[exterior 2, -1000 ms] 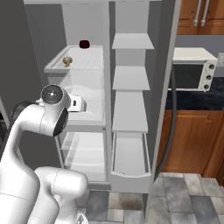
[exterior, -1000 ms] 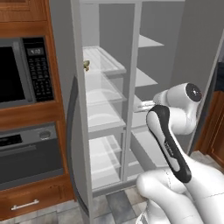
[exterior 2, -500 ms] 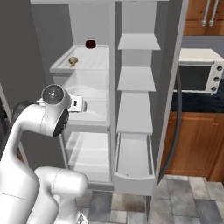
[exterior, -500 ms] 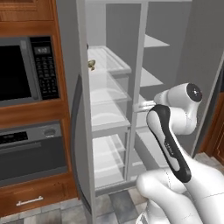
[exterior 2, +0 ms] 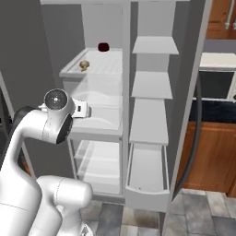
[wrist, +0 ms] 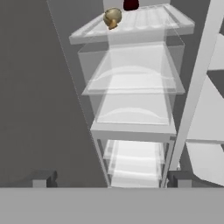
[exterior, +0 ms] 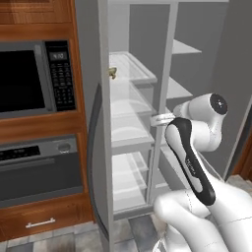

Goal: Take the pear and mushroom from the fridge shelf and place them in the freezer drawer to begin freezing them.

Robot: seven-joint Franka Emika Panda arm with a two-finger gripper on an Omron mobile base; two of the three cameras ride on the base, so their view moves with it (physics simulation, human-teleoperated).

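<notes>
The tan mushroom (exterior 2: 84, 65) sits near the front left edge of the ridged fridge shelf (exterior 2: 103, 68), the top shelf of the left compartment. It also shows as the mushroom (wrist: 112, 18) in the hand view and the mushroom (exterior: 112, 73) in the left base view. The pear is hidden or out of view. The light-grey freezer drawer (exterior 2: 146, 174) stands pulled out at the bottom of the right column. My gripper (wrist: 111, 179) is open and empty, held in front of the fridge well below the mushroom and facing the clear shelves.
A dark red round thing (exterior 2: 103, 46) rests at the back of the ridged shelf. Clear bin-like shelves (wrist: 131, 74) stack below it. The open fridge door (exterior: 93, 147) stands on the left, with a microwave (exterior: 29, 78) and an oven (exterior: 39, 167) beyond it.
The whole scene has slid to the right in both base views, so the base has moved. The arm holds the same pose and the gripper stays open.
</notes>
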